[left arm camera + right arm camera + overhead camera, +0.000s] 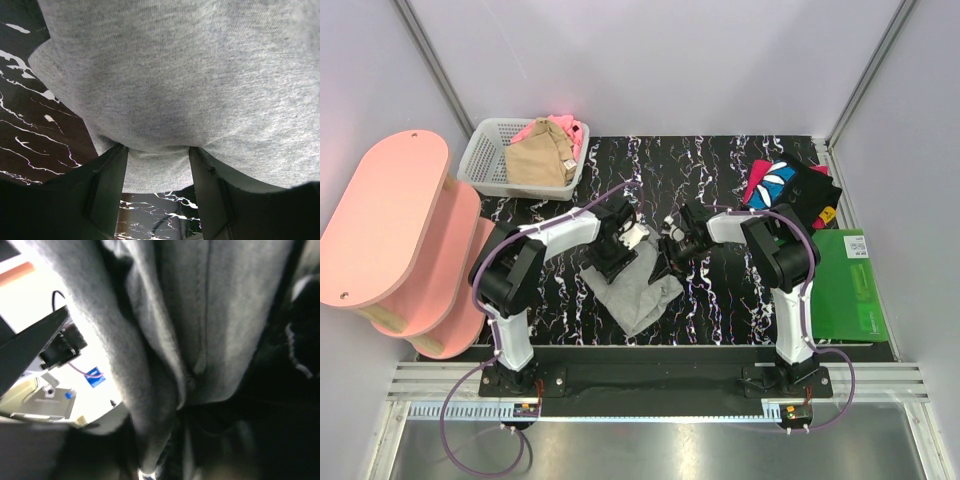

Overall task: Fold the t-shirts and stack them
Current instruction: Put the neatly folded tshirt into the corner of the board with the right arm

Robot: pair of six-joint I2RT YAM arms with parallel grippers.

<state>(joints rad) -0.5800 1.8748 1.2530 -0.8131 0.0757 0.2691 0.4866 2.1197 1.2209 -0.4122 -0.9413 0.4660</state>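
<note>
The light-grey t-shirt (638,290) lies bunched at the table's middle, its upper edge raised between the two grippers. My left gripper (618,252) is part open on it. In the left wrist view the grey cloth (190,85) fills the gap between the black fingers (111,185) and lies on the table. My right gripper (672,246) is against the shirt's right edge. Grey folds (200,320) run down into its dark, blurred jaws, so their state does not show. A tan t-shirt (542,160) and a pink one (572,130) sit in the basket. The black printed t-shirt (788,188) lies at the back right.
The white lattice basket (485,165) stands at the back left. A pink shelf unit (395,225) flanks the left side. A green board (850,285) lies at the right edge. The black marbled table (720,300) shows around the shirt.
</note>
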